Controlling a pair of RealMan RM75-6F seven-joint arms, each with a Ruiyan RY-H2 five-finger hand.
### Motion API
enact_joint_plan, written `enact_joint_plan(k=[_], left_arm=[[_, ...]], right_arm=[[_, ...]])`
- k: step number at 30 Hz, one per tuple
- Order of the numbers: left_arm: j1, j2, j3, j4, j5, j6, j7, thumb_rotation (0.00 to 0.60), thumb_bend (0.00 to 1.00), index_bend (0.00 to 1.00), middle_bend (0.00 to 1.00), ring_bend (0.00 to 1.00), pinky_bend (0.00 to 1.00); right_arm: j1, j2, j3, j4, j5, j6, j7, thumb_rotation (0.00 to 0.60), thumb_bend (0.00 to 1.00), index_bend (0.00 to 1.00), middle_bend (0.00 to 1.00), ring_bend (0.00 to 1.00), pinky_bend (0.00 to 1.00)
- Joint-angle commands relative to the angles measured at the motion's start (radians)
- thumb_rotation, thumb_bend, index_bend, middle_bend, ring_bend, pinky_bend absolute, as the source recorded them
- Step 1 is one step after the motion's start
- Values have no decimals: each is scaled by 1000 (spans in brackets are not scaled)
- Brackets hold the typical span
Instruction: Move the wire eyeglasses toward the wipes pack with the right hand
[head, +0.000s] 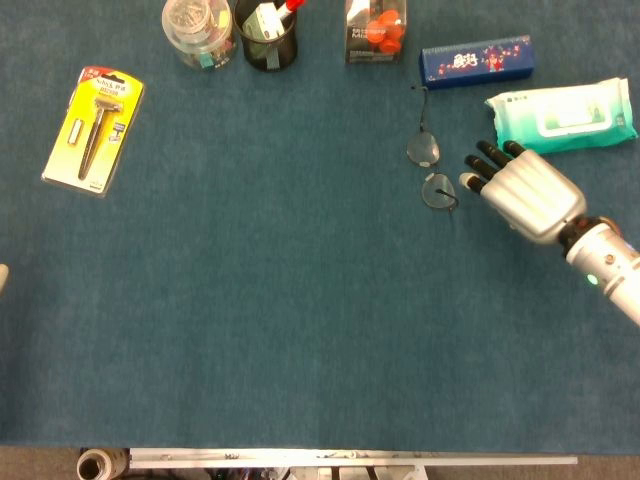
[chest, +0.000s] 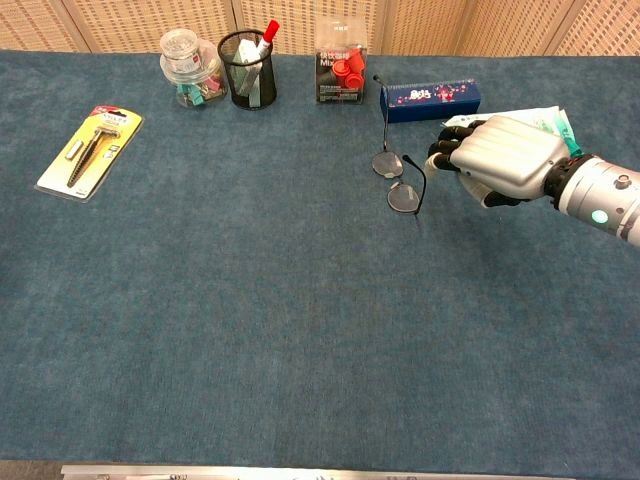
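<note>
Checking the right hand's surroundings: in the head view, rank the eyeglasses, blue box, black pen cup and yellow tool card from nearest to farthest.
From the right hand:
1. Eyeglasses, just left.
2. Blue box, above.
3. Black pen cup, top, further left.
4. Yellow tool card, far left.
</note>
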Motion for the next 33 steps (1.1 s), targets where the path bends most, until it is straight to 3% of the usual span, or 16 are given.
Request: enact_joint_plan(k=[1,10,16,20,25,33], left_arm=[[-1,-2,1,1,1,-1,5,600,228,667,552,437,562],[-2,-11,2,2,2,-2,14,600,228,667,552,437,562],[-3,-11,1,3,0,-3,10,600,228,667,552,436,562],[-2,-8,0,2,-2,-3,4,600,228,667,552,437,562],[-2,-4,0,0,-2,-1,-6,600,228,667,552,436,562],[0,4,-3,-1,-5,0,-20,600,228,667,552,437,562]], right_arm=[[-15,36,1,-45,-22,40,3,600,808,279,215,126,267],[-37,109,14,-150,-76,122,6,600,808,279,215,126,267],[-38,110,28,-172,-130,167,28,600,782,279,216,126,266],[-34,80,36,-149,-168,190,50,600,674,279,216,126,266],[-22,21,40,-90,-219,212,70,600,432,279,216,126,267],[14,-51,50,-1,-278,218,128,600,244,279,215,126,267]])
